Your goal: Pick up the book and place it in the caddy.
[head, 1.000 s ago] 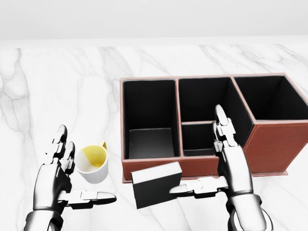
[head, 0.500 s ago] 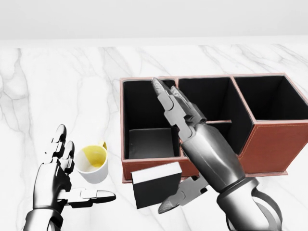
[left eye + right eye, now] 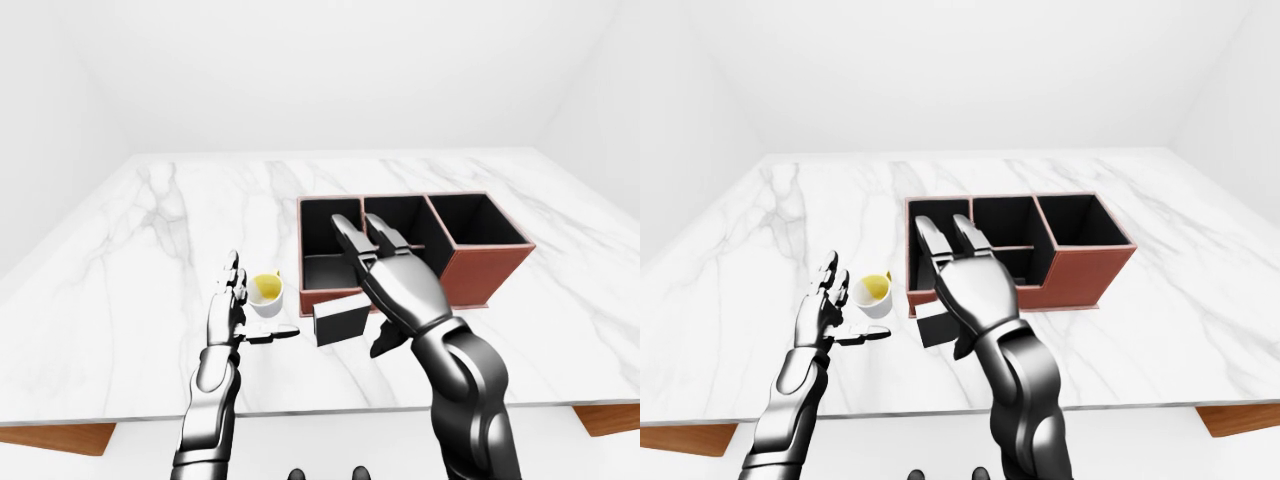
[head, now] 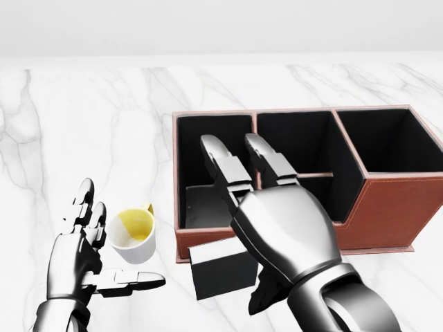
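Book (image 4: 218, 271), dark-covered with a pale page edge along its top, stands upright on the white marble tabletop (image 3: 150, 250), just below the lower wall of the caddy (image 4: 387, 207) in the head view and seemingly touching it. The caddy is a reddish-brown box with black inner walls, split into a large left compartment, a middle section divided in two, and a large right compartment; it sits toward the right half of the surface, well in from the edges.

The right hand (image 4: 273, 228) hangs palm-down over the book's right part and the caddy's lower-left wall. Its fingers are spread and extended, two reaching up over the left compartment, the thumb (image 4: 266, 294) pointing down beside the book's right edge. Nothing is gripped, and whether the hand touches the book cannot be told.

The left hand (image 4: 79, 245) is raised near the lower left of the head view, fingers upright and open, thumb stretched out to the right, holding nothing. Just beside it stands a white mug (image 4: 135, 235) with a yellow inside, to the left of the caddy and apart from it.
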Robot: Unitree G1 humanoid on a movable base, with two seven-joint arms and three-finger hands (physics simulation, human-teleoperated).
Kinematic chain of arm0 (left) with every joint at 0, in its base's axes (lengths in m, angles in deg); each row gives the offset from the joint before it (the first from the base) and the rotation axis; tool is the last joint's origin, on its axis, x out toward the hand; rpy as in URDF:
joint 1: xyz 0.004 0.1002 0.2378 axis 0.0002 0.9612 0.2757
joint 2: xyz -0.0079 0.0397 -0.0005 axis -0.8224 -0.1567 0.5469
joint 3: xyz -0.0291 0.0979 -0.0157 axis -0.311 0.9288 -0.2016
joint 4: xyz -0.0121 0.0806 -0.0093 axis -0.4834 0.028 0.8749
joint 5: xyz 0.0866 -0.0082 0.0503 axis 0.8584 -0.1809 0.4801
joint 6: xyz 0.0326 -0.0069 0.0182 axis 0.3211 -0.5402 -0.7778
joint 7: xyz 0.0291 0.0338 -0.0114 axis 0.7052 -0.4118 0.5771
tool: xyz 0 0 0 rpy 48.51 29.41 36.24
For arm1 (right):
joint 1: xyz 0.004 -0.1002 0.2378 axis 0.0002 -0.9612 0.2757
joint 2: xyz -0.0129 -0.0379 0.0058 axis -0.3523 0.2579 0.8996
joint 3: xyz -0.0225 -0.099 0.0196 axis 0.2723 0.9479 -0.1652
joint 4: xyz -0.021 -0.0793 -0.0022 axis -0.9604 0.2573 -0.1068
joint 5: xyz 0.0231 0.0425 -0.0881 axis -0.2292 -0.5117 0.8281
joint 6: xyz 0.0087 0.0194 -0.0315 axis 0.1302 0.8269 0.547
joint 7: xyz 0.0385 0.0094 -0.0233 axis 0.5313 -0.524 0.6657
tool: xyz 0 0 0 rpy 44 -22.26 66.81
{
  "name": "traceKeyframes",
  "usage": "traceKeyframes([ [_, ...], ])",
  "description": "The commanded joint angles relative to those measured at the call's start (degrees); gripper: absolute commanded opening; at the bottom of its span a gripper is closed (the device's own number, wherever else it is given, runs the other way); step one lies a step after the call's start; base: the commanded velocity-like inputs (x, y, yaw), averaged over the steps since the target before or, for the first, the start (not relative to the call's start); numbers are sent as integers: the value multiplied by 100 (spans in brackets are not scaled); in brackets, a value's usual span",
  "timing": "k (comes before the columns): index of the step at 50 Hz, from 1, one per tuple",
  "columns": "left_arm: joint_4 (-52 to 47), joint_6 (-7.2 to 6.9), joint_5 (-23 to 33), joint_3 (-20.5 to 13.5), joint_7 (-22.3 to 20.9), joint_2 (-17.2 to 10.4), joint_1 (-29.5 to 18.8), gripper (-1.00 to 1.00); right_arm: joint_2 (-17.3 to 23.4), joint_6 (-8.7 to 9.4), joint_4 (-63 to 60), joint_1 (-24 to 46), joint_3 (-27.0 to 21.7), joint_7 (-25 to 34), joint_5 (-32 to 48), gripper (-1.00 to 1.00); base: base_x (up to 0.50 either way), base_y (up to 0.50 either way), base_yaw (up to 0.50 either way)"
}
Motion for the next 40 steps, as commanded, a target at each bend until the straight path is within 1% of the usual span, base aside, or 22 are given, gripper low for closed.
traceKeyframes([
  [1, 11, 8, -25, -4, -2, 0, -3, 100, -371, 0, 29, 138, 53, 0, 984, 100, 0, 0, 0],
  [3, -32, -16, -26, 1, 0, 3, 15, 100, -402, 0, 112, 177, 39, 0, 974, 100, 0, 0, 0],
  [11, -40, -4, -33, 1, -4, 7, 34, 100, -540, 0, 305, 303, 75, 0, 1147, 100, 0, 0, 0],
  [12, -60, -16, -37, 2, -6, 7, 42, 100, -545, 0, 374, 338, 131, 0, 1233, 100, 0, 0, 0],
  [16, -131, -65, -42, 6, -6, 11, 65, 100, -587, 0, 527, 447, 100, 0, 1321, 100, 0, 0, 0],
  [26, -29, 4, -58, -3, -12, 10, 33, 100, -566, 0, 1124, 563, 24, 0, 1260, 100, 0, 0, 0],
  [34, -44, -8, -65, -7, -14, 6, 31, 100, -539, 0, 1271, 568, 26, 0, 1224, 100, 0, 0, 0],
  [35, -68, -26, -72, -9, -15, 4, 34, 100, -525, 0, 1496, 633, 15, 0, 1179, 100, 0, 0, 0],
  [36, -46, -1, -74, -12, -19, 3, 23, 100, -522, 0, 1549, 642, 19, 0, 1163, 100, 0, 0, 0],
  [40, -68, -9, -82, -10, -23, 6, 32, 100, -519, 0, 1689, 672, 29, 0, 1149, 100, 0, 0, 0],
])
